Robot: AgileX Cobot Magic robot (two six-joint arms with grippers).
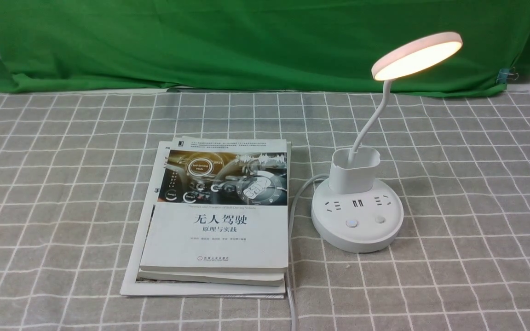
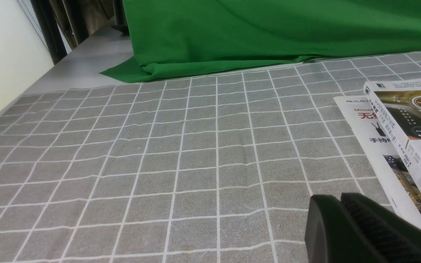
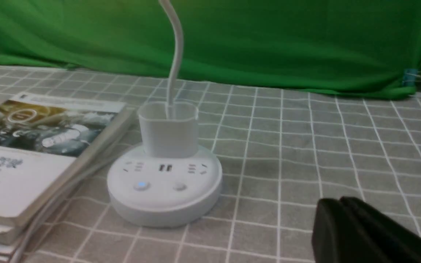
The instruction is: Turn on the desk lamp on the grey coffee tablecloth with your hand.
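Note:
The white desk lamp point(image 1: 357, 211) stands on the grey coffee tablecloth point(image 1: 476, 184), right of centre. Its round disc head point(image 1: 416, 55) glows warm white. Its base carries sockets and two buttons; the left button point(image 3: 141, 185) shines blue in the right wrist view. My right gripper point(image 3: 336, 204) is shut and empty, high over the cloth, apart from the lamp base point(image 3: 165, 190). My left gripper point(image 2: 336, 200) is shut and empty over the cloth beside the books. Neither arm shows in the front view.
A stack of books point(image 1: 219, 216) lies left of the lamp; its edge also shows in the left wrist view point(image 2: 404, 124). The lamp's white cable point(image 1: 292, 230) runs between books and base toward the front. A green cloth point(image 1: 246, 41) hangs across the back.

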